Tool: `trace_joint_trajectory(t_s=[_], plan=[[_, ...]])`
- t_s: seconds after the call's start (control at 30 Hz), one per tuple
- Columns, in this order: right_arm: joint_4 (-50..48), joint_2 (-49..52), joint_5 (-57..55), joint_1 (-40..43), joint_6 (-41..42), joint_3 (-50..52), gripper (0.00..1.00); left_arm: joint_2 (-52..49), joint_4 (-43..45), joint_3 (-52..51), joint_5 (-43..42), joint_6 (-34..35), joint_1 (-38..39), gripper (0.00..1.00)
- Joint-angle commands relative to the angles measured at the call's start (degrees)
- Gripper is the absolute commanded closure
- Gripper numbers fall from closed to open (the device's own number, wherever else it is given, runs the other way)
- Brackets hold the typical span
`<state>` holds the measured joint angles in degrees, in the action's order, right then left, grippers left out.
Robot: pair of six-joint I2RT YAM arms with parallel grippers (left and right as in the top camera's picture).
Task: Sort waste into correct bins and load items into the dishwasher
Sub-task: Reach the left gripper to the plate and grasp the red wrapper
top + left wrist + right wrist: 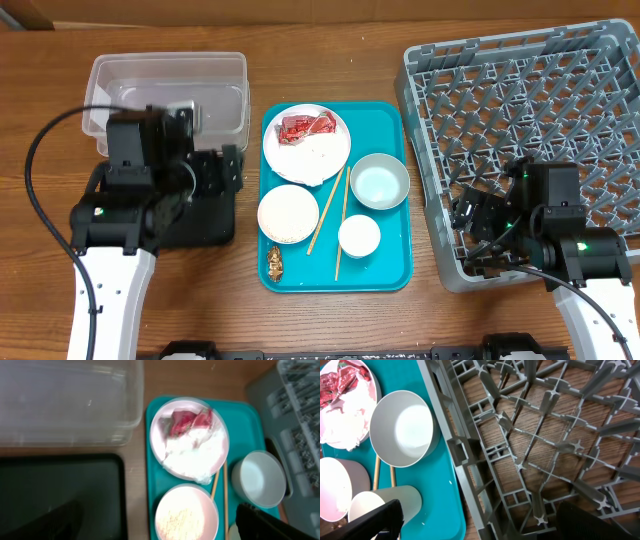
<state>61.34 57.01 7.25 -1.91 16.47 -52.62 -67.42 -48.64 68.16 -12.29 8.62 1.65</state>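
We find the widest free room on the brown wooden table [330, 50] at 12 o'clock of the teal rectangular plastic tray [392, 262]. At 9 o'clock only a narrow strip parts it from the clear plastic rectangular tub [165, 62] and the shallow black rectangular tray [210, 228]. At 3 o'clock the large square grey plastic dish rack [520, 95] stands just beside, its upright pegs close-set.

The left arm [130, 200] and right arm [560, 232] share black boxy housings, white lower links, looping black cables [28, 170] and small green lights [99, 211].
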Motion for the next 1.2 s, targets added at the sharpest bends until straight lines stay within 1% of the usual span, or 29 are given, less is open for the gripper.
trace_joint_trajectory(t_s=[0.0, 0.07, 0.13, 0.23, 0.33, 0.53, 0.6, 0.73, 0.8, 0.9, 0.97, 1.1, 1.17], plan=[[-0.4, -0.3, -0.1, 0.2, -0.3, -2.2, 0.0, -3.3, 5.4, 1.3, -2.7, -1.6, 3.3, 0.04], [-0.3, -0.3, -0.1, 0.2, -0.3, -2.2, 0.0, -6.1, 9.4, 1.4, -2.3, -3.3, 6.1, 0.07], [-0.3, -0.3, -0.1, 0.2, -0.3, -2.2, 0.0, -9.1, 13.1, 1.4, -0.3, -4.7, 9.0, 0.08], [-0.1, -0.3, -0.1, 0.2, -0.3, -2.2, 0.0, -16.5, 20.7, 1.4, 6.6, -5.9, 14.1, 0.06], [-0.1, -0.3, -0.1, 0.2, -0.3, -2.2, 0.0, -22.4, 25.8, 1.4, 7.1, -5.9, 16.3, 0.05], [-0.1, -0.3, -0.1, 0.2, -0.3, -2.2, 0.0, -32.8, 30.4, 1.4, 8.8, -5.9, 17.2, 0.11], [0.1, -0.3, -0.1, 0.2, -0.3, -2.2, 0.0, -36.5, 31.2, 1.4, 10.7, -5.8, 17.1, 0.13], [0.1, -0.3, -0.1, 0.2, -0.3, -2.2, 0.0, -39.9, 31.6, 1.4, 11.4, -5.8, 17.1, 0.13], [0.1, -0.3, -0.1, 0.2, -0.3, -2.2, 0.0, -41.1, 31.5, 1.4, 11.4, -5.8, 17.1, 0.19], [0.1, -0.3, -0.1, 0.2, -0.3, -2.2, 0.0, -42.0, 31.3, 1.4, 11.4, -5.8, 17.1, 0.39], [0.2, -0.3, -0.1, 0.2, -0.3, -2.2, 0.0, -42.0, 31.4, 1.4, 11.5, -5.9, 17.1, 0.48], [0.6, -0.3, -0.1, 0.2, -0.3, -2.2, 0.0, -42.0, 31.1, 1.4, 11.5, -5.9, 17.1, 0.56], [0.7, -0.3, -0.1, 0.2, -0.3, -2.2, 0.0, -42.0, 30.9, 1.4, 11.5, -5.9, 17.1, 0.58]])
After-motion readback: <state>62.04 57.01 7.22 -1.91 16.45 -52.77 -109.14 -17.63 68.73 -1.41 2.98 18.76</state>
